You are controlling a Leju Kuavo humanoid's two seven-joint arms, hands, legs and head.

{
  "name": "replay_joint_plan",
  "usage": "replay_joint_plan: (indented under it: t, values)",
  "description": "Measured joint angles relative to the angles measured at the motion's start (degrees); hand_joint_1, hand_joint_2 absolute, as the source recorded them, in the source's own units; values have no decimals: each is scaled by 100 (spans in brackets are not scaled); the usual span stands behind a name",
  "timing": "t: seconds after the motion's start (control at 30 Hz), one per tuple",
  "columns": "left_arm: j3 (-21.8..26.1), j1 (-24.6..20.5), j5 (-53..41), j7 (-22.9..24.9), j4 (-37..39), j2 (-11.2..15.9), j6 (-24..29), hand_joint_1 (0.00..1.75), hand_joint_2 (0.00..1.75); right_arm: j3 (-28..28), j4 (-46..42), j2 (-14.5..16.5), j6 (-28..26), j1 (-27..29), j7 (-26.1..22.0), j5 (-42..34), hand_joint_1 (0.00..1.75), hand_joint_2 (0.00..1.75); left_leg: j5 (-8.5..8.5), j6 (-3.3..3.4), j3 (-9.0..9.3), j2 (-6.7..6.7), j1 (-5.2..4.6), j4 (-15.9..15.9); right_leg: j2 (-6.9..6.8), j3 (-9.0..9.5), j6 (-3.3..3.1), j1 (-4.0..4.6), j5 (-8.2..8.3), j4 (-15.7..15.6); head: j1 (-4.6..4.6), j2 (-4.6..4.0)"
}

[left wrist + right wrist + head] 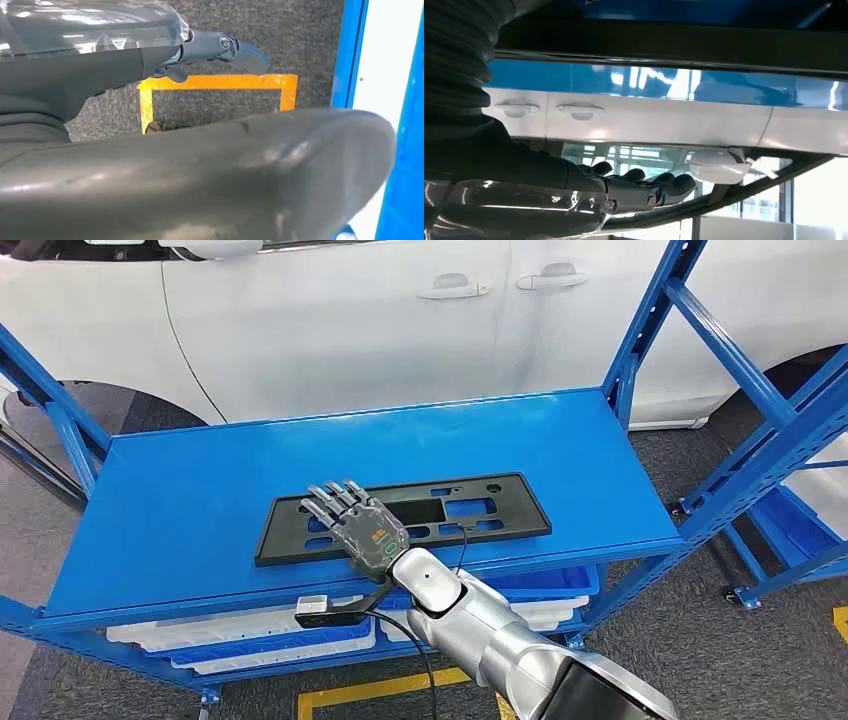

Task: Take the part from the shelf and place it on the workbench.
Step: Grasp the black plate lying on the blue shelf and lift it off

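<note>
The part (470,510) is a long flat black plate with several cutouts, lying near the front edge of the blue shelf top (200,500). My right hand (355,520) lies palm down over the plate's left portion, fingers straight and spread, gripping nothing. Whether it touches the plate I cannot tell. In the right wrist view the fingers (644,187) stretch out flat, with the plate's dark edge (674,47) close by. My left hand (200,170) hangs over the floor, its fingers (240,52) extended and holding nothing.
A white car (350,320) stands right behind the shelf. Blue uprights and braces (700,350) rise at the shelf's ends. White trays (240,640) sit on the lower level. A yellow floor marking (380,690) lies in front, and another blue rack (800,530) stands at the right.
</note>
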Motion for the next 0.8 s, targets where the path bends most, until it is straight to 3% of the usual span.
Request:
replay_joint_plan:
  t: [0.07, 0.13, 0.17, 0.2, 0.23, 0.3, 0.37, 0.47, 0.53, 0.63, 0.67, 0.7, 0.73, 0.8]
  values:
    - [0, -5, -9, 2, 0, 0, -8, 0, 0, -25, 42, 0, 3, -26, 9, 12, 0, 175, -207, -23, -170, 0, 8, 380, -3, 5, -15, 4, -1, -3, 0, 0]
    - [0, -2, -19, 6, 1, 3, -15, 0, 0, -66, 125, -5, 11, -53, 40, 51, 0, 175, -549, -65, -539, 0, 24, 1167, -6, 9, -36, 14, -8, -2, 1, 0]
    - [0, 6, -20, 8, 1, 6, -13, 0, 0, -82, 167, -9, 16, -54, 68, 78, 0, 175, -613, -81, -679, 1, 30, 1440, -4, 11, -39, 19, -13, 4, 1, 0]
    - [1, 14, -18, 9, 2, 7, -11, 0, 0, -97, 205, -11, 23, -54, 104, 105, 0, 175, -566, -90, -726, 1, 33, 1504, -1, 13, -39, 19, -19, 11, 1, 0]
    - [2, 18, -15, 7, 2, 9, -8, 0, 0, -114, 237, -13, 37, -57, 157, 141, 6, 175, -409, -91, -657, 1, 35, 1325, 5, 18, -31, 16, -27, 21, 0, 0]
    - [7, 16, -5, -10, 2, 14, -6, 0, 0, -157, 285, -14, 101, -76, 346, 237, 18, 175, -16, -73, -305, 4, 33, 555, 16, 29, 3, 13, -53, 48, 1, 0]
    - [12, 9, 4, -33, 2, 20, -5, 0, 0, -221, 333, -22, 219, -110, 592, 337, 24, 175, 163, -13, -56, -1, 10, 4, 23, 13, 55, 27, -68, 80, 1, 0]
    - [19, 19, 13, -45, 2, 22, -5, 0, 0, -353, 411, -56, 367, -162, 809, 407, 24, 175, 173, 101, -47, -7, -6, -76, 23, -14, 142, 32, -66, 90, 1, 0]
    - [21, 20, 15, -47, 2, 23, -6, 0, 0, -423, 451, -80, 397, -202, 839, 415, 24, 175, 197, 175, -46, 0, 13, -98, 18, -92, 203, 23, -199, 269, 2, 0]
    - [23, 13, 15, -50, 2, 27, -6, 0, 0, -474, 503, -118, 404, -223, 856, 427, 137, 175, 208, 244, -56, 10, 10, -107, 11, -588, 267, 2, -726, 1332, 2, 0]
    - [23, 16, 15, -50, 2, 29, -6, 0, 0, -481, 522, -131, 408, -220, 860, 433, 175, 175, 208, 248, -60, 10, 6, -104, 11, -750, 277, -4, -832, 1660, 2, 0]
    - [24, 20, 15, -50, 2, 30, -5, 0, 0, -490, 541, -142, 430, -218, 873, 437, 175, 175, 208, 249, -62, 8, 3, -100, 11, -818, 277, -6, -826, 1790, 2, 0]
    - [24, 22, 14, -50, 2, 30, -5, 0, 0, -510, 557, -152, 473, -219, 896, 433, 175, 175, 208, 248, -61, 4, 0, -95, 10, -770, 266, -6, -708, 1679, 2, 0]
    - [24, 19, 6, -50, 2, 28, -5, 0, 0, -591, 582, -178, 583, -237, 956, 409, 175, 175, 204, 241, -57, -6, -8, -86, 9, -403, 206, 6, -311, 913, 2, 0]
